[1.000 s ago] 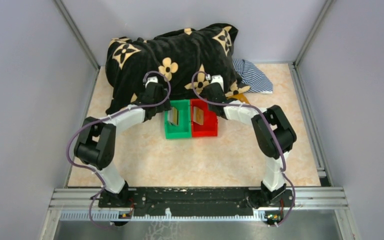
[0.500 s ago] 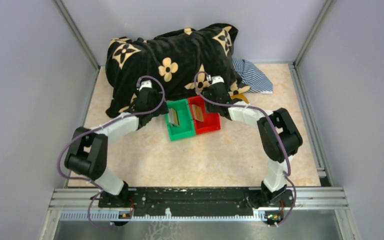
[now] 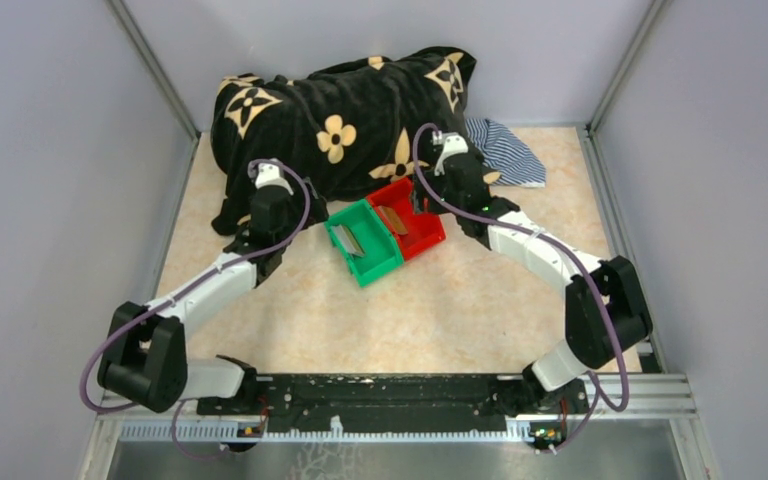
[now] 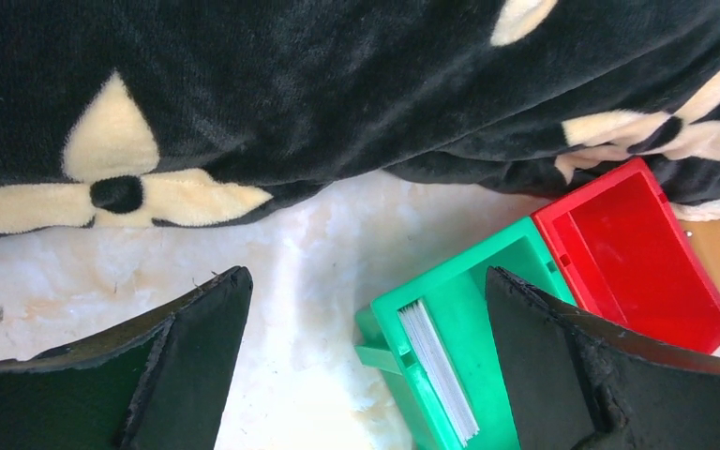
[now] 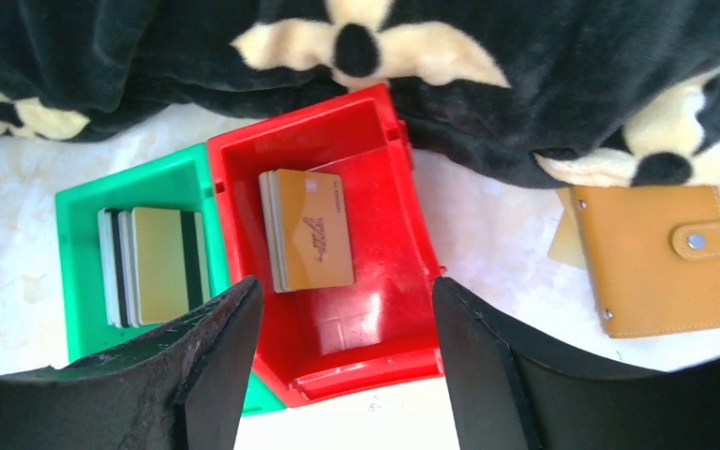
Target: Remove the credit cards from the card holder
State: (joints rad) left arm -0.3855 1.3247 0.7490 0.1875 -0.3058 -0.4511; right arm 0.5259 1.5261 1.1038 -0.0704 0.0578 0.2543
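The credit cards lie in two joined bins: a gold stack (image 5: pixel 309 230) in the red bin (image 5: pixel 375 347) and a gold and grey stack (image 5: pixel 155 267) in the green bin (image 5: pixel 75 272). The card holder (image 5: pixel 661 258), tan leather and snapped shut, lies right of the red bin by the blanket, with a pale card corner (image 5: pixel 562 246) showing at its left edge. My right gripper (image 5: pixel 347 286) is open and empty above the red bin (image 3: pixel 412 218). My left gripper (image 4: pixel 366 281) is open and empty over the table, just left of the green bin (image 4: pixel 516 281).
A black blanket with cream flowers (image 3: pixel 340 110) is heaped at the back, touching the bins. A striped cloth (image 3: pixel 508 150) lies at the back right. Metal rails (image 3: pixel 620 230) and grey walls border the marbled table (image 3: pixel 440 310).
The joined bins have turned so the green one sits nearer and left. My left gripper has risen. My right gripper has risen.
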